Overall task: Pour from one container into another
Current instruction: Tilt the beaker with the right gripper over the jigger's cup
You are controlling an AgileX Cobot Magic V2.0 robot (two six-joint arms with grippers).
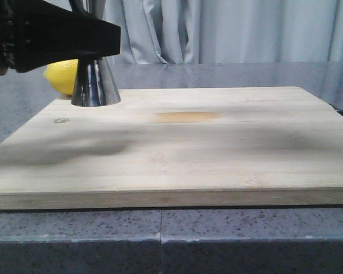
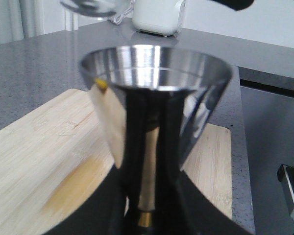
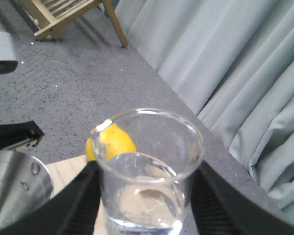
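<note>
The steel jigger [image 1: 95,85] hangs above the wooden board [image 1: 177,154] at its far left. My left gripper [image 1: 97,40] is shut on its waist. In the left wrist view the jigger [image 2: 154,73] fills the middle, black fingers [image 2: 95,210] flank its gold band, and its upper cup looks empty. My right gripper [image 3: 147,196] is shut on the clear glass beaker [image 3: 149,166], which seems to hold some clear liquid. The beaker [image 2: 93,7] hangs in the air just beyond the jigger's rim. The jigger's rim [image 3: 14,191] lies close beside the beaker.
A yellow lemon [image 1: 60,77] lies on the board's back left corner just behind the jigger, also seen behind the beaker as a lemon [image 3: 112,139]. Grey curtains [image 1: 228,31] hang at the back. A white appliance [image 2: 159,17] stands on the counter past the board.
</note>
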